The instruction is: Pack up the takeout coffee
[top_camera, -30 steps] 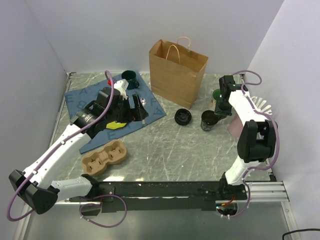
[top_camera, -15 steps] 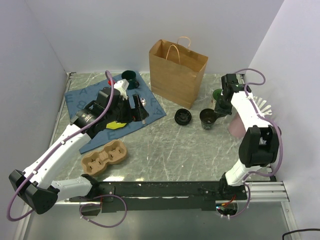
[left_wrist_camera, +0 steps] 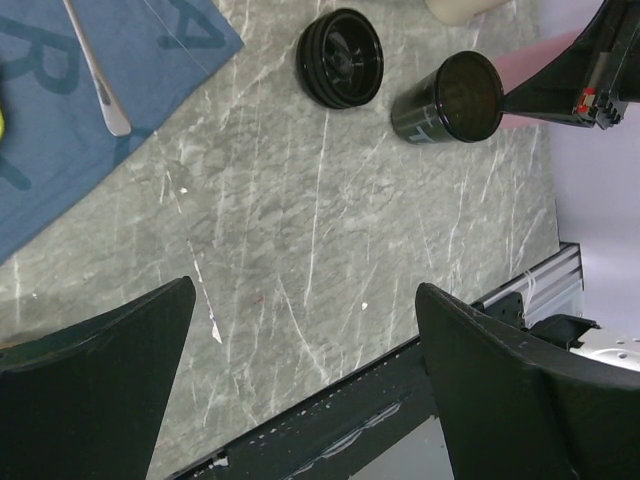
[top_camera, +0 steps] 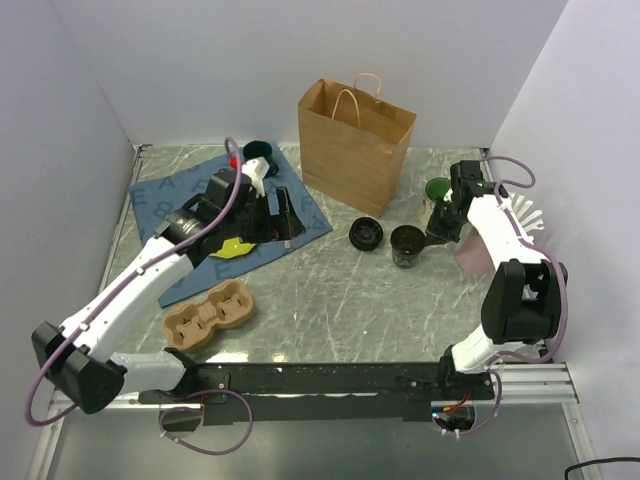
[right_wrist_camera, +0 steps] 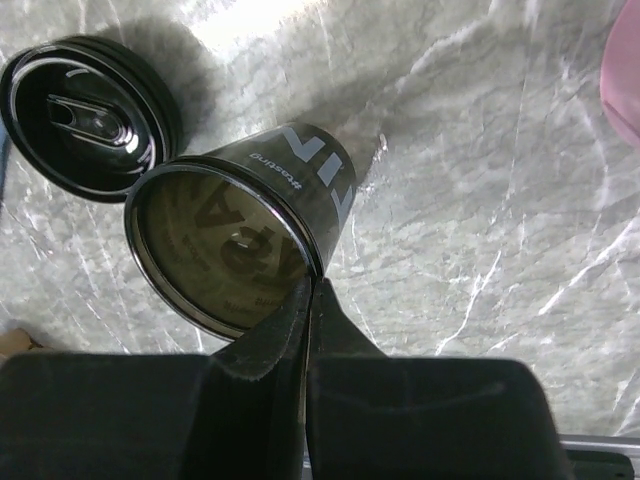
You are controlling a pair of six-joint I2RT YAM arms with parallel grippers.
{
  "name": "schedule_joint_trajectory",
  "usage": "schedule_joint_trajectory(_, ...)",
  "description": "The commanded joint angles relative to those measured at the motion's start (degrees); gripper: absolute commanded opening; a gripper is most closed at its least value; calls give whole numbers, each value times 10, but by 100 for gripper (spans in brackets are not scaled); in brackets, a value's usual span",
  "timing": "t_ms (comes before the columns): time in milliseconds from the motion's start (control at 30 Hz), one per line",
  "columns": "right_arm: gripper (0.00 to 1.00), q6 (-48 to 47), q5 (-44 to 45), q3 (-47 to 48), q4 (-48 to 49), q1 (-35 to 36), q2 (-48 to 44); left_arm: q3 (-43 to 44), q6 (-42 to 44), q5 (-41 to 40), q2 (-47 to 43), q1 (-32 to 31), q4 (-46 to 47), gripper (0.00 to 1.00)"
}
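The takeout coffee cup [top_camera: 407, 245] is short and dark, open at the top, without its lid. Its round black lid [top_camera: 366, 234] lies on the table just left of it. My right gripper [top_camera: 432, 238] is shut on the cup's rim, one finger inside and one outside, as the right wrist view shows: gripper [right_wrist_camera: 310, 290], cup [right_wrist_camera: 250, 230], lid [right_wrist_camera: 85, 115]. The brown paper bag [top_camera: 355, 145] stands open behind them. My left gripper [top_camera: 280, 218] is open and empty above the blue cloth's right edge. In the left wrist view the gripper [left_wrist_camera: 300, 300] sees the cup [left_wrist_camera: 448, 98] and lid [left_wrist_camera: 341, 58].
A blue cloth [top_camera: 170, 205] at the left holds a spoon [left_wrist_camera: 95, 75] and a yellow item [top_camera: 232, 247]. A dark green mug [top_camera: 258, 152] sits at its far edge. A cardboard cup carrier [top_camera: 210, 313] lies near front left. A white mug with green inside [top_camera: 437, 192] and a pink item [top_camera: 468, 255] are at the right.
My right gripper has carried the cup to the left, closer to the lid. My left arm has shifted to the right and a little away from me.
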Motion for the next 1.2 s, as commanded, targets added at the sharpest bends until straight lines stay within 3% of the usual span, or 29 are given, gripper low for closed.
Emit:
schedule_joint_trajectory(0,0,8,-16,-21,12,-4,-30,41,14,34,32,-2,17,99)
schedule_joint_trajectory(167,4,10,-25,-44,14,-4,-49,58,21,56,69,-2,27,95)
schedule_joint_trajectory(467,0,21,-36,-60,8,-3,-84,48,14,86,93,-3,67,94)
schedule_joint_trajectory(733,0,66,-145,-134,81,-4,-154,-2,2,126,109,-3,143,91)
schedule_joint_trajectory(967,0,77,-162,-183,96,-4,-166,-26,-30,217,158,-5,236,76)
schedule_joint_trajectory(1167,0,80,-154,-180,83,-4,-194,-7,-22,215,200,-27,232,75)
